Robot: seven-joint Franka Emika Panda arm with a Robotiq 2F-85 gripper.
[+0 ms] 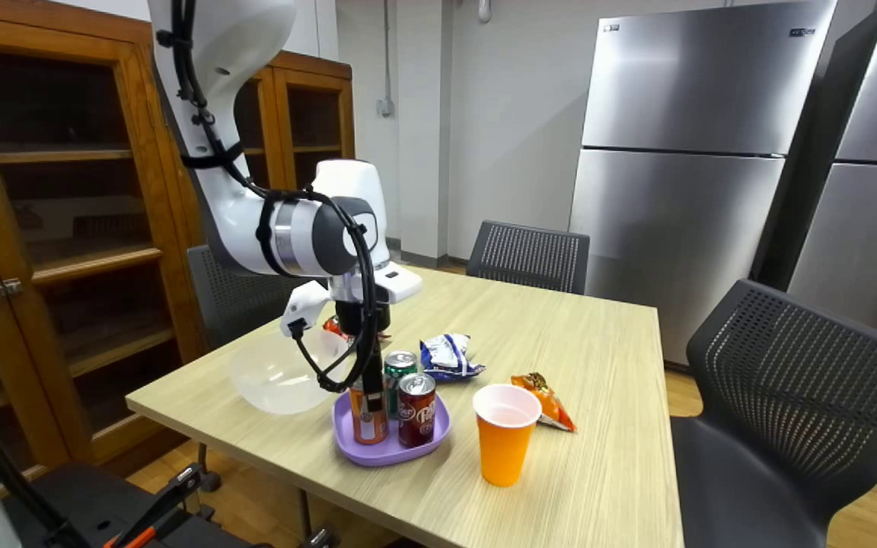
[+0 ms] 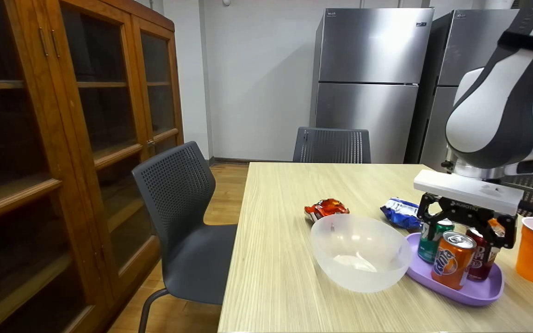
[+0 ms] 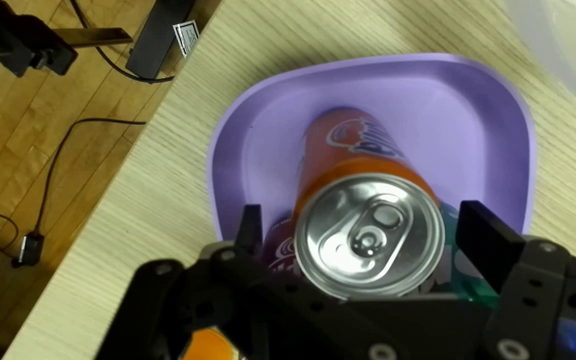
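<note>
My fingers (image 3: 488,240) apart, one each side of orange Fanta can (image 3: 368,235), gap showing on both sides. Can stands upright on purple tray (image 3: 448,135). Also on tray, beside it: dark red Dr Pepper can (image 1: 417,415), green can (image 2: 427,252). Just beside tray: translucent bowl (image 2: 361,280). Near tray, opposite side from bowl: orange cup (image 1: 504,449). Near tray too: blue-and-white snack bag (image 1: 448,356). Farther from tray: red bag (image 2: 326,209), orange bag (image 1: 551,405). Tray rests on wooden table (image 2: 275,259). Well apart from tray: dark chair (image 2: 199,259), wooden cabinet (image 2: 125,157), steel refrigerator (image 2: 368,111).

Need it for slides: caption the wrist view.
Open gripper; between its fingers, an orange Fanta can on a purple tray.
</note>
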